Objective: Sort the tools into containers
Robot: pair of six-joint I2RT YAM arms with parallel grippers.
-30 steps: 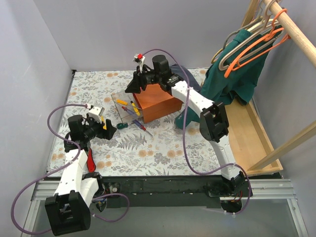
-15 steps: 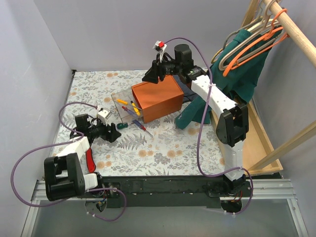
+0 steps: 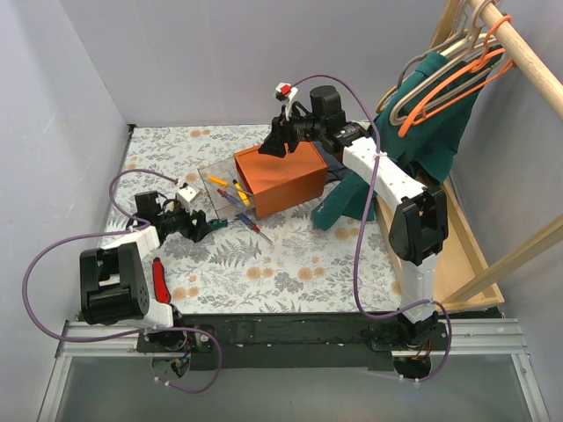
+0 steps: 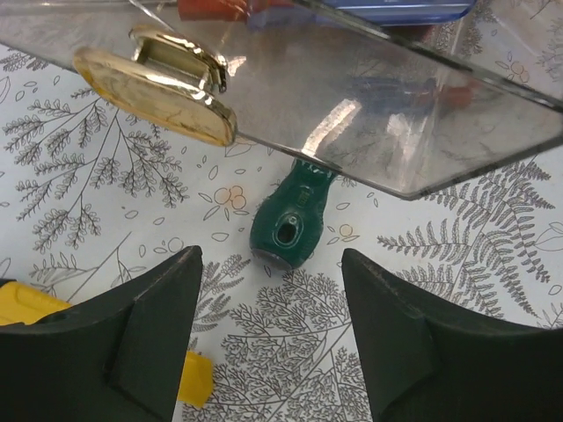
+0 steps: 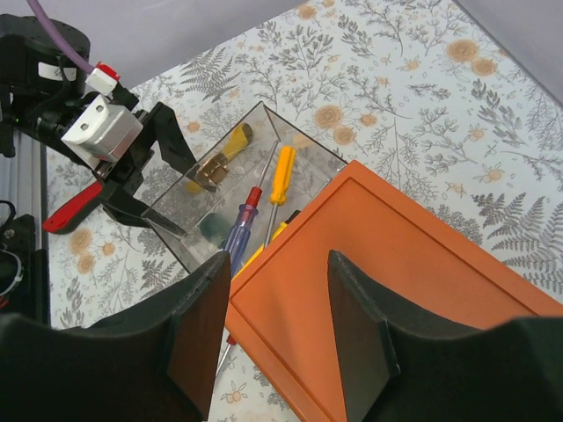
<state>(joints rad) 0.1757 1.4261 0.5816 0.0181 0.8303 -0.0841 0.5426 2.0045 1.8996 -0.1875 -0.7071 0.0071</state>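
Observation:
The orange box (image 3: pixel 280 178) stands mid-table with the clear box (image 3: pixel 222 189) against its left side. Yellow-handled screwdrivers (image 3: pixel 237 190) and a red-and-blue one (image 5: pixel 237 230) lie in the clear box (image 5: pixel 230 176). A green-handled screwdriver (image 3: pixel 217 223) lies on the cloth at the clear box's near corner. My left gripper (image 3: pixel 201 227) is open, low, just left of it; the green handle (image 4: pixel 290 221) sits ahead of the jaws (image 4: pixel 268 352), not between them. My right gripper (image 3: pixel 273 145) is open and empty above the orange box (image 5: pixel 413 299). A chunky red-handled tool (image 3: pixel 161 283) lies near the left arm.
A red-tipped screwdriver (image 3: pixel 256 229) lies on the cloth in front of the orange box. A green garment (image 3: pixel 413 141) and hangers (image 3: pixel 453 70) hang at the right over a long wooden tray (image 3: pixel 453 237). The clear box has a gold latch (image 4: pixel 167 83).
My left gripper has swung down and right to the green screwdriver by the clear box. My right gripper has lifted from the orange box's back-left corner and moved right above it.

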